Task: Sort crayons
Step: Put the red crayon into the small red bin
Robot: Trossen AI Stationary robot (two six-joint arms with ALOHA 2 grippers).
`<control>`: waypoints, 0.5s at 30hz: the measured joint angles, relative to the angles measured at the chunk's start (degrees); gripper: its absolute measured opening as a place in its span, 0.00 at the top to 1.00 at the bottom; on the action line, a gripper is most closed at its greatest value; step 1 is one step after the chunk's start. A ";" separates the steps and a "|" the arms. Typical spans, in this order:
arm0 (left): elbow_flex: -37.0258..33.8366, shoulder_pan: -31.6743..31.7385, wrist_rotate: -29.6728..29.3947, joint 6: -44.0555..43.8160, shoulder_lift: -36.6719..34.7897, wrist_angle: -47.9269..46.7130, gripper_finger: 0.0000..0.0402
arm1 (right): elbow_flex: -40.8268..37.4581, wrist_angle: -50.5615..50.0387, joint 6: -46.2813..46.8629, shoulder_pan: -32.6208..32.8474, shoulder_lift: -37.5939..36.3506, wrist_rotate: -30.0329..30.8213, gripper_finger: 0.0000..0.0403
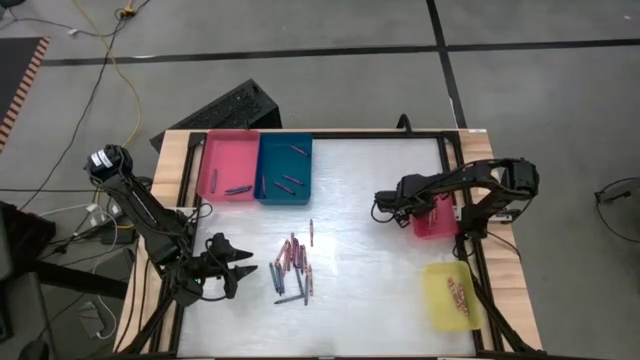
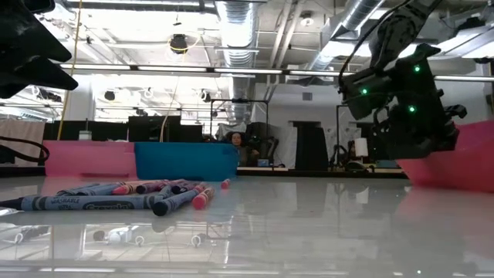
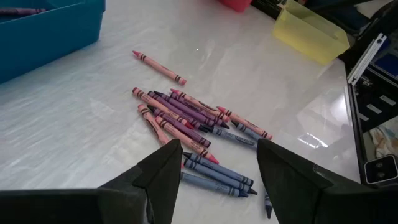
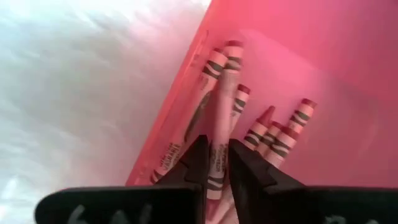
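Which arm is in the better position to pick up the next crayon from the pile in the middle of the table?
Probably the left. The left gripper is open and right beside the loose crayons, which lie just ahead of its fingers. The right gripper is far off over the red tray, its fingers close around a red crayon.

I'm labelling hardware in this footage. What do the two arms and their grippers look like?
Both arms are dark, nearly black, built of jointed segments. The left gripper has two wedge-shaped dark fingers that taper to blunt tips. The right gripper has the same matte dark fingers; in the low view, small green lights glow on its housing. No lettering is readable on either arm.
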 joint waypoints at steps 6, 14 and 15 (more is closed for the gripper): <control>-0.01 -0.01 0.04 0.00 0.00 0.00 0.51 | 1.61 -0.53 0.07 0.24 0.00 0.19 0.83; -0.01 -0.01 0.22 0.00 0.00 0.02 0.51 | 3.01 -0.53 -0.05 0.28 -0.02 -0.36 0.83; -0.01 -0.01 0.22 0.09 0.00 0.02 0.51 | 3.14 -0.53 -0.20 0.28 -0.02 -0.43 0.83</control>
